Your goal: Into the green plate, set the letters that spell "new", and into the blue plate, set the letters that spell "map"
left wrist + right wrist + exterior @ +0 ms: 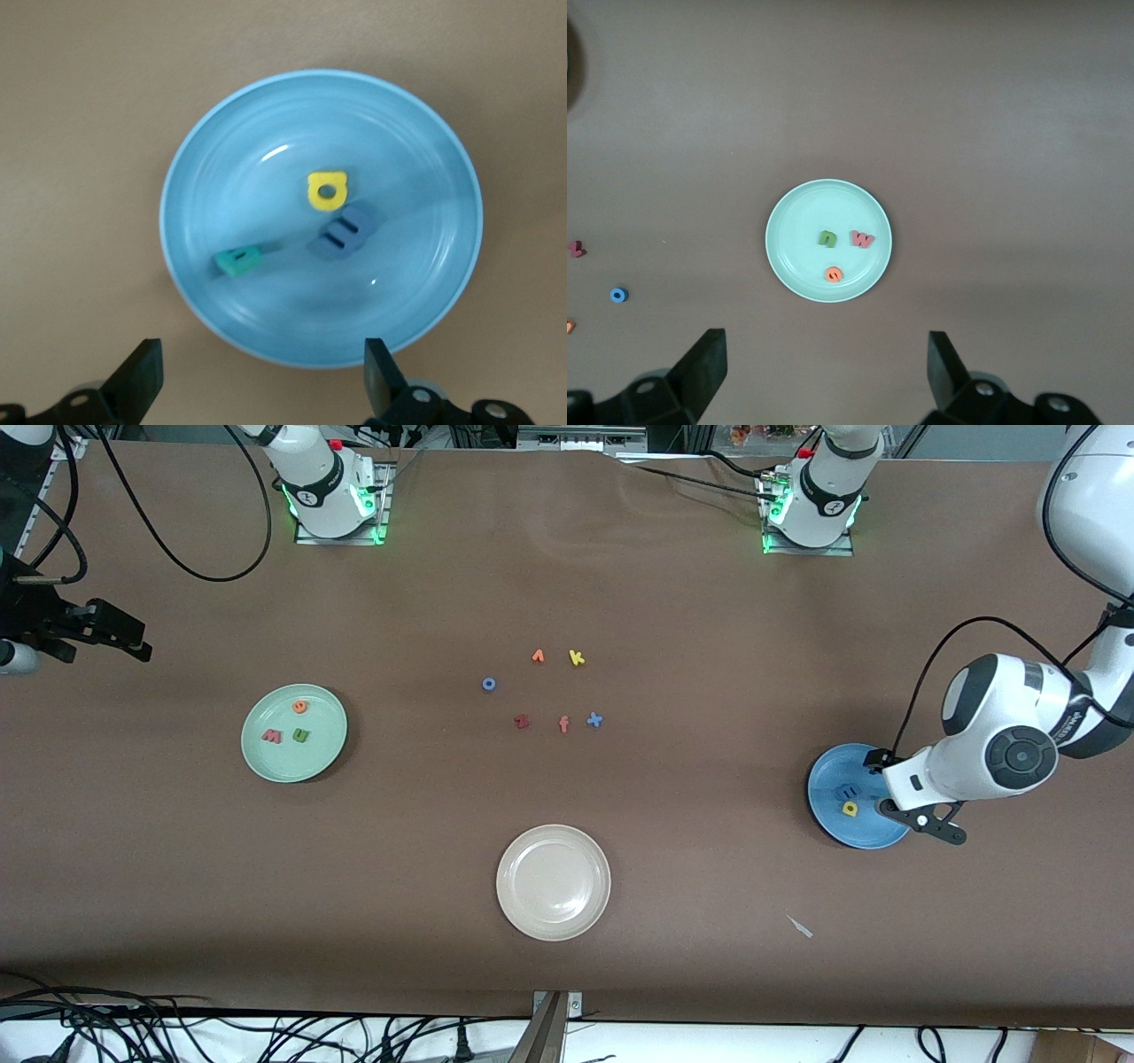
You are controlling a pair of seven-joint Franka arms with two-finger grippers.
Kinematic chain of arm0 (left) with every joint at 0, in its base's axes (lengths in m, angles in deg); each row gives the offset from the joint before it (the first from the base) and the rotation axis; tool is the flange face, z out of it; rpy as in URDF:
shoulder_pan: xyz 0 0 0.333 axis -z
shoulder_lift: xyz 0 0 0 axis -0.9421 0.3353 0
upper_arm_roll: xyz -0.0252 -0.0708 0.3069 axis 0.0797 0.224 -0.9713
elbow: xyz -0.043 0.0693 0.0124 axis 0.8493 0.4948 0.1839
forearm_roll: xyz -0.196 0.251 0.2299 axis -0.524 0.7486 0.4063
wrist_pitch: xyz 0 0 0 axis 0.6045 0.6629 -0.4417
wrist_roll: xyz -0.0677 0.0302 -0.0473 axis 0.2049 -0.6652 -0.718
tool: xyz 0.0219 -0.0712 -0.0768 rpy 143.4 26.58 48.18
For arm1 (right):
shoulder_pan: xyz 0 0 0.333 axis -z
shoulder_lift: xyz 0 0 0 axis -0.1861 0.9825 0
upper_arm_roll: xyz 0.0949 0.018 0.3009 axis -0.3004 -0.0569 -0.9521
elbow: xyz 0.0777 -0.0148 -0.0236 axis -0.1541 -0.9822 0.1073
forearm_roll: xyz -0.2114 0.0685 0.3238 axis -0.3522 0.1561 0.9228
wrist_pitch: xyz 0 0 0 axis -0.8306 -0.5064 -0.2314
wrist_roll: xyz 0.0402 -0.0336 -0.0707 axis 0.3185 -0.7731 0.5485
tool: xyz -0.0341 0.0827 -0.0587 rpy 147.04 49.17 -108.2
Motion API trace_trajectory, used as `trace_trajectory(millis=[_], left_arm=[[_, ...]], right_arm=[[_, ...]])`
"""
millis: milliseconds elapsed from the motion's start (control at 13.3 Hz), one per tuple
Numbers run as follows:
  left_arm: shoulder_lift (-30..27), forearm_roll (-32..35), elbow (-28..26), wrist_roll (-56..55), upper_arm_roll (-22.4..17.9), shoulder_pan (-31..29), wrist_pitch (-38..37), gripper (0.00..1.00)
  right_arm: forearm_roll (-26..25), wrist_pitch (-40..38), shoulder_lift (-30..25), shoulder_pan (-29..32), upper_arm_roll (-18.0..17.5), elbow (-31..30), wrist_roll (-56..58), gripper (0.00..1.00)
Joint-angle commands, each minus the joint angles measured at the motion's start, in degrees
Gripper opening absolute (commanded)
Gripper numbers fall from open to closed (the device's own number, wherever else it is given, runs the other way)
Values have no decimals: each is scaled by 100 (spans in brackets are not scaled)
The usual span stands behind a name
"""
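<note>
The pale green plate holds an orange e, a pinkish-red w and a green n. The right wrist view shows the same plate from high up. On the blue plate lie a blue m and a yellow a. In the left wrist view a teal p lies on that plate beside them. My left gripper hangs open and empty over the blue plate's rim. My right gripper is open and empty, high over the table at the right arm's end.
A beige-white plate sits near the front camera. Loose letters lie mid-table: a blue o, an orange letter, a yellow k, a dark red z, a pinkish f and a blue x.
</note>
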Motion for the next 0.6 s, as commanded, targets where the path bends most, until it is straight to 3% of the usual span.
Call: trace_trajectory(millis=[0, 225, 301, 526], left_arm=[[-672, -614, -76, 74, -314, 259, -389, 100], [-1595, -1877, -59, -197, -1937, 1689, -846, 100], [-1867, -2413, -50, -417, -2283, 1920, -935, 100], [-2378, -2866, 98, -515, -2453, 1993, -1347, 100]], right_arm=[[-18, -34, 18, 25, -60, 69, -44, 100], [-18, -34, 18, 25, -69, 69, -35, 100], [-18, -25, 18, 25, -69, 69, -35, 100], [-18, -26, 18, 16, -69, 69, -35, 100]])
